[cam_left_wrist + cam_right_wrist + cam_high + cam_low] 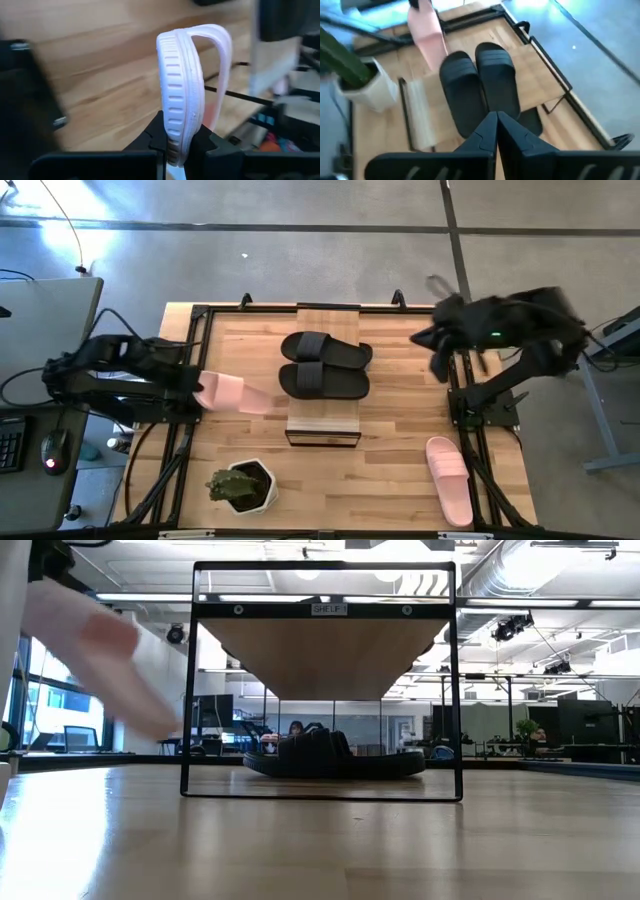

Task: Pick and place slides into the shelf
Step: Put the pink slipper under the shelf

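Pink slide clamped by its heel between left fingers, right fingers together to the right of shelf

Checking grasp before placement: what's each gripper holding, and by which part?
Left gripper pinches a pink slide by its sole edge. Right gripper holds nothing.

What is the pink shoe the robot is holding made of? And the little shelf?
The pink slide looks like soft matte foam or rubber: moulded ridges line its sole edge where the left gripper pinches it. The shelf seems a pale wood-grain plank on a thin black frame, probably metal.
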Controlling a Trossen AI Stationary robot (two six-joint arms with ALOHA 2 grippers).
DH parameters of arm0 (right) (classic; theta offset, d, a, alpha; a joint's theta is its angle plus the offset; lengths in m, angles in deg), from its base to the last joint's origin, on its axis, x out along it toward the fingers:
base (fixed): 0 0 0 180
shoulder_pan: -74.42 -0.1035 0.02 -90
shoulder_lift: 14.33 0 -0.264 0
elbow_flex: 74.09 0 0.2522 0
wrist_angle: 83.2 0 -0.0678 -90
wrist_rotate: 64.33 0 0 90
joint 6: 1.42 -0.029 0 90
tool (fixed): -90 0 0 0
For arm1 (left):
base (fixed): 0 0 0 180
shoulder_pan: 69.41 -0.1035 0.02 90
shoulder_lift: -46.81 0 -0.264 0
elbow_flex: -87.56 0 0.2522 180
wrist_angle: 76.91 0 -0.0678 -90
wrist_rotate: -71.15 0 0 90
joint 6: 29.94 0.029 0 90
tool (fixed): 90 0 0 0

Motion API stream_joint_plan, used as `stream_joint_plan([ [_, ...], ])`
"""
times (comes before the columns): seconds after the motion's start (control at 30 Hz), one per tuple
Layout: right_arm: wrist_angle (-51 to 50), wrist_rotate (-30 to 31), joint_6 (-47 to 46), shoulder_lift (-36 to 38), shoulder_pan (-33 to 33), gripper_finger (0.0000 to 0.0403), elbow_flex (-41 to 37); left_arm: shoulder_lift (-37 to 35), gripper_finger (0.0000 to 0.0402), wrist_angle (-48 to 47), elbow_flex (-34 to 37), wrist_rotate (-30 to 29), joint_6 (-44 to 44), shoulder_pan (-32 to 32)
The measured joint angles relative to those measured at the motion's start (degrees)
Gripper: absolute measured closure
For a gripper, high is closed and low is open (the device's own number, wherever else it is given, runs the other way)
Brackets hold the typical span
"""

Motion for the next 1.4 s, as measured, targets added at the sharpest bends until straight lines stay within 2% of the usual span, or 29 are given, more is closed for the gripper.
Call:
stream_joint_plan([
  [0.13,3.51,2.06,-7.37,6.12,-4.61,0.0403,-7.99,-2.51,0.0386,7.53,6.36,2.77,-0.26,0.00],
  [0.27,16.95,0.87,-11.33,13.51,-9.63,0.0403,-27.07,-4.26,0.0386,10.87,12.08,4.42,-1.64,0.00],
  [0.4,33.38,-0.25,-15.63,21.37,-12.47,0.0403,-47.83,-4.05,0.0386,15.24,11.90,2.98,-1.68,0.02],
  [0.5,41.86,1.14,-20.57,27.22,-14.52,0.0403,-58.82,-4.25,0.0386,17.66,13.09,2.46,-2.63,-0.02],
  [0.63,47.09,3.37,-26.71,32.49,-17.12,0.0403,-69.09,-4.15,0.0386,18.25,15.80,4.67,-4.88,0.00],
  [0.87,50.43,6.37,-34.72,37.57,-19.55,0.0403,-78.15,-3.66,0.0386,29.19,20.82,5.93,-8.03,0.00],
  [1.03,54.10,6.83,-35.71,38.77,-19.97,0.0403,-82.25,-0.14,0.0386,32.20,24.10,6.57,-8.99,0.00],
  [1.27,55.30,6.42,-35.75,38.82,-20.06,0.0403,-83.46,5.91,0.0386,45.99,28.63,9.04,-9.23,0.00],
  [1.4,55.25,6.41,-35.77,38.82,-20.06,0.0403,-83.46,10.92,0.0386,50.65,30.03,9.51,-9.25,0.00],
])
